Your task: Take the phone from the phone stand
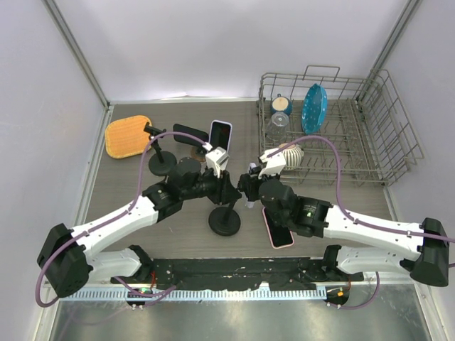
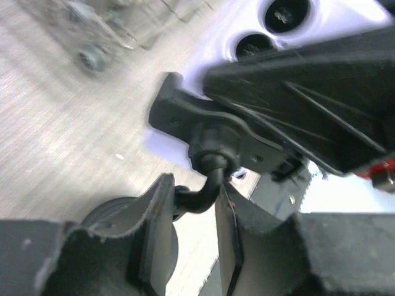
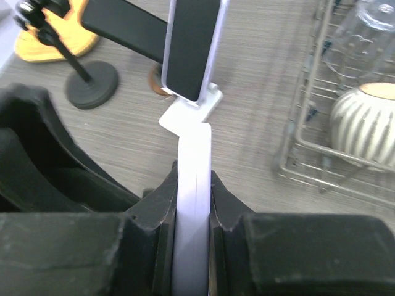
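Although both arms are engaged, the slim pale-lavender phone [image 3: 195,145] is not yet out: the left wrist view shows its back seated in the clamp of the black round-based phone stand [image 1: 225,222]. Right gripper [image 3: 193,185] pinches the phone's edge, jaws tight on both faces. Left gripper [image 2: 191,200] is closed about the stand's thin neck, apparently bracing it. Done: both grasps. Remaining, by my reading: draw the phone free of the clamp.

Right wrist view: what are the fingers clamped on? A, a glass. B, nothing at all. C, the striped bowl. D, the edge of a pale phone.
D: the fingers press on both sides of the thin pale phone, held edge-on between them.
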